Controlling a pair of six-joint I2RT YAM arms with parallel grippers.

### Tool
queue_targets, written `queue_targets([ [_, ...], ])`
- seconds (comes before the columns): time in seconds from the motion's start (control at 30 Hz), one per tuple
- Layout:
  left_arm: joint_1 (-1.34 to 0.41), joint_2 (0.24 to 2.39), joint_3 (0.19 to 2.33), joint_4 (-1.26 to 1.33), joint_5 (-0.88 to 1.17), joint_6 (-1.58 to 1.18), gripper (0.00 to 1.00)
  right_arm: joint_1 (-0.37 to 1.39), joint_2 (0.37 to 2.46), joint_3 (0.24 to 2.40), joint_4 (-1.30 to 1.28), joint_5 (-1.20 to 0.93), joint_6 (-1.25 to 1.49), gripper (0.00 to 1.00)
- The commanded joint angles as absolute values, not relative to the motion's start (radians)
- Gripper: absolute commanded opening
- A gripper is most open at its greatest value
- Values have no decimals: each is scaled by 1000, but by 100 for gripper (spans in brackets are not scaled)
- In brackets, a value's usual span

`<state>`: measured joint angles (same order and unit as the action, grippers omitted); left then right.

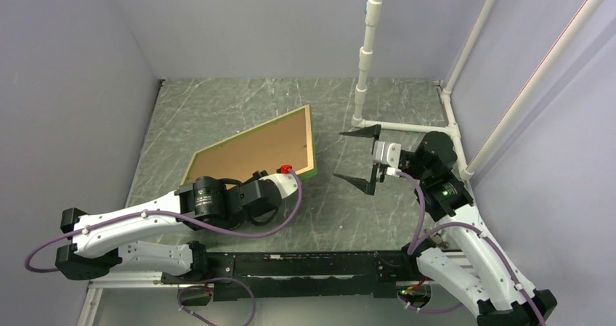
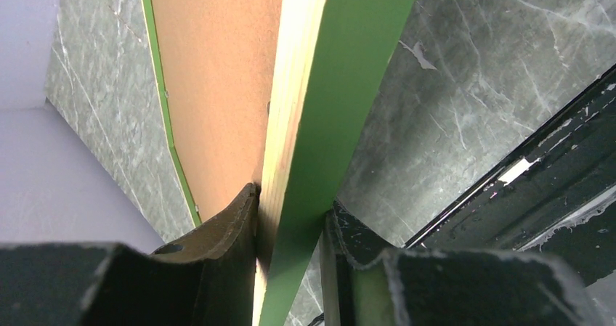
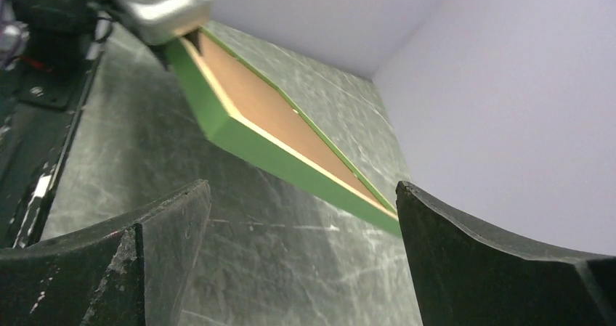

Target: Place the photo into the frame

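Left end effector [image 1: 290, 175] is closed on the near side of the frame [image 1: 311, 141], whose long axis runs from near left to far right over the counter [image 1: 240, 101]. A brown board [image 1: 254, 148] fills it. Right end effector [image 1: 361, 158] stands wide open beside it, not touching.

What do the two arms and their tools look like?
The left arm and right arm have white shells, black joints and a purple cable each. The right tool has two black wedge-shaped fingers. A small red part sits near the left tool.
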<state>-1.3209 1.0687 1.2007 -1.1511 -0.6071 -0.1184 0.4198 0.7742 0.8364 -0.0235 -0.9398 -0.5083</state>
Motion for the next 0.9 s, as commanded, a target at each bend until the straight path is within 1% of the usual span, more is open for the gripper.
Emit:
queue_targets([
  [0.0,-1328,1060,1258,-1030,-440,-254,0,442,803,874,-44,-1173,-695,99],
  [0.13,-1328,1065,1261,-1010,-414,-252,0,493,857,923,-165,-1229,-824,98],
  [0.23,-1328,1062,1262,-989,-397,-248,0,564,909,949,-246,-1188,-909,96],
  [0.3,-1328,1060,1264,-983,-389,-247,0,612,933,942,-227,-1153,-918,93],
  [0.43,-1330,1053,1264,-978,-387,-257,0,679,976,916,-135,-1152,-886,85],
  [0.6,-1329,1042,1270,-958,-361,-261,0,729,1039,915,-130,-1111,-919,73],
  [0.63,-1330,1042,1273,-953,-351,-259,0,735,1049,906,-112,-1101,-916,67],
  [0.8,-1329,1068,1303,-981,-346,-265,0,750,1090,910,-116,-1062,-943,49],
  [0.87,-1330,1071,1306,-973,-339,-262,0,753,1095,913,-126,-1054,-954,48],
])
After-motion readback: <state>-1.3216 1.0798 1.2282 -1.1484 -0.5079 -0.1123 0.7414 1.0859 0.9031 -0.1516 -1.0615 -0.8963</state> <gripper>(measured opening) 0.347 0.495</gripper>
